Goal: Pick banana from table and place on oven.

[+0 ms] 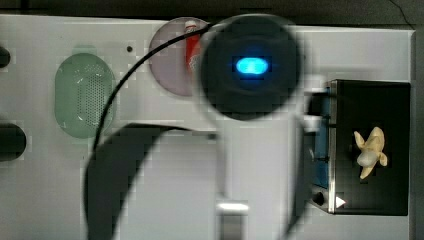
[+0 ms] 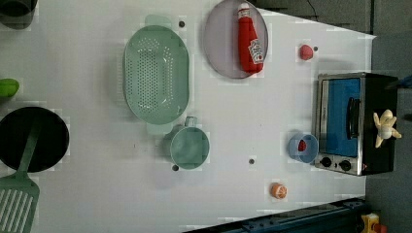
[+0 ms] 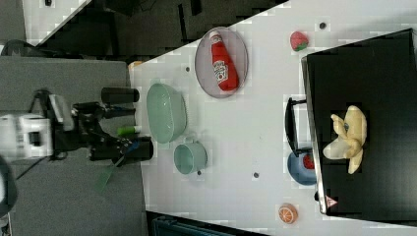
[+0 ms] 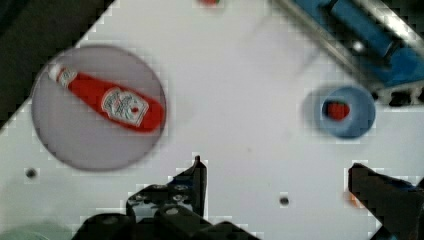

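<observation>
- My jaws (image 4: 277,182) are spread wide with nothing between them, hanging over bare white desk (image 4: 240,95) in the wrist view.
- Nearest stuff under me there: a small blue bowl (image 4: 341,112) with something red in it, and a grey plate (image 4: 97,107) with a red ketchup bottle (image 4: 107,101) lying flat on it.
- A bit of the oven's blue glass front sits at the edge of the wrist view too, just past the bowl.
- The banana (image 3: 348,137) is on the black top of the oven (image 3: 373,88), peel flaps splayed out, whitish flesh showing. The top view has the banana toward the top view's right, well apart from my arm.
- In the left view the blue bowl sits right up against the oven front by the knobs.
- Further out on the desk: an orange slice (image 2: 278,190) near the edge, a strawberry (image 2: 305,52) beyond the plate, a pale green mug (image 2: 189,147) just beside a pale green colander (image 2: 155,80).
- Way off at the left view's left: a black pan (image 2: 31,138) and a green slotted spatula (image 2: 19,199).
</observation>
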Robot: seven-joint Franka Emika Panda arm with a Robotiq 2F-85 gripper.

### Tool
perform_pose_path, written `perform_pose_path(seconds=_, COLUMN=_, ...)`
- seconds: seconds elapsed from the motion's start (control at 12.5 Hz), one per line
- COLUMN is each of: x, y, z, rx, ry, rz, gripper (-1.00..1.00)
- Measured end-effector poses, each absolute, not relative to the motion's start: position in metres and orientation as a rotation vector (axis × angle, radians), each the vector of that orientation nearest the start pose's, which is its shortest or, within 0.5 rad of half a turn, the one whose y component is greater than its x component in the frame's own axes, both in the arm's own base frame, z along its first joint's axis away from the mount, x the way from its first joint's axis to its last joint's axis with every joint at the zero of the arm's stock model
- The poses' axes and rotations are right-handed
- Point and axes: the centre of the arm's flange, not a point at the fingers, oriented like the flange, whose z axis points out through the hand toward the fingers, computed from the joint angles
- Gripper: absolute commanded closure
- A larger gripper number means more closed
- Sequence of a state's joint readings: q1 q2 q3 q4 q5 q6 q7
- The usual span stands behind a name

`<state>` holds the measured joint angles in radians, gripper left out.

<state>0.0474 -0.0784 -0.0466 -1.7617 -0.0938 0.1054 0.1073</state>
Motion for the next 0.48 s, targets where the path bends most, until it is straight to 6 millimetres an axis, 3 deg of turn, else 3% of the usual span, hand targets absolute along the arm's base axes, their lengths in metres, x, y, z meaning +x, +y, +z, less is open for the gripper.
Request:
perform_pose_path(seconds=0.08, x=0.531, y=0.009, z=0.566, rx=-2.941, ry=1.378, rz=0.008, gripper=-1.00)
perform_pose_path(seconds=0.24, x=0.526, y=0.032, z=0.550, rx=-2.953, ry=1.349, rz=0.067, gripper=-1.00)
perform_pose_path(seconds=0.32, x=0.521, y=0.037, z=0.550, rx=-2.907, ry=1.358, rz=0.101, gripper=-1.00)
perform_pose_path(seconds=0.48, x=0.508, y=0.026, z=0.554, rx=-2.890, ry=1.392, rz=0.099, gripper=-1.00)
